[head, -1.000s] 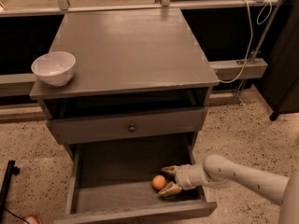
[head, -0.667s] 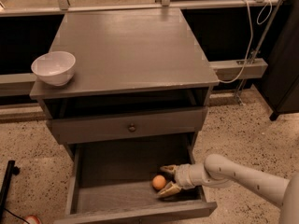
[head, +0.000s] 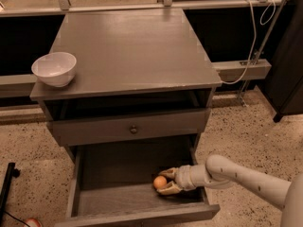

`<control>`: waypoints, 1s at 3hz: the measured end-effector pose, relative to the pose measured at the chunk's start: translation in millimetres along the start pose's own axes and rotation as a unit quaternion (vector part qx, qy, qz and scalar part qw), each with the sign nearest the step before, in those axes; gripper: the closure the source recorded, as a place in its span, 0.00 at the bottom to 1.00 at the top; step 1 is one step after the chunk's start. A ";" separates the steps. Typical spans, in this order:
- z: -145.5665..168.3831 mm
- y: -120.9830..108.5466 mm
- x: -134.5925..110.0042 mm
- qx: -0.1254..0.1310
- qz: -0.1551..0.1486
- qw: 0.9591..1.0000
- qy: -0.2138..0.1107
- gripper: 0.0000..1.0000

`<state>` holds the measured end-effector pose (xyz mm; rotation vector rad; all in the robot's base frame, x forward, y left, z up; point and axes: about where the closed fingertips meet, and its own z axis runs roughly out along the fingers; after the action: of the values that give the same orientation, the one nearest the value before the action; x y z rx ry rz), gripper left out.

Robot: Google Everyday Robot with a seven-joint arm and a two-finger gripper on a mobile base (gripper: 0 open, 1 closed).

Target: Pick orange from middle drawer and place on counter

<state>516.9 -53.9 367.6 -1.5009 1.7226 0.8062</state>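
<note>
The orange [head: 160,182] lies on the floor of the open middle drawer [head: 118,193], near its right front. My gripper [head: 167,180] reaches into the drawer from the right. Its two tan fingers stand open, one above and one below the orange's right side, and the fruit sits just at their tips. The counter [head: 128,51] is the flat grey-brown cabinet top above.
A white bowl [head: 54,68] stands at the counter's left front corner. A partly open shallow drawer with a round knob [head: 134,129] sits above the open one. A white cable [head: 248,37] hangs at the right. Speckled floor surrounds the cabinet.
The gripper has edged slightly left toward the orange; the orange has stayed where it was.
</note>
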 end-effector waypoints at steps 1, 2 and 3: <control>-6.1 -2.0 -15.5 0.001 -0.009 1.000 -0.028 0.88; -41.6 1.3 -79.4 0.011 -0.062 0.995 -0.074 1.00; -89.5 21.8 -165.2 0.022 -0.124 0.987 -0.095 1.00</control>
<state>498.9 -33.3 554.7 -1.5194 1.3735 0.7490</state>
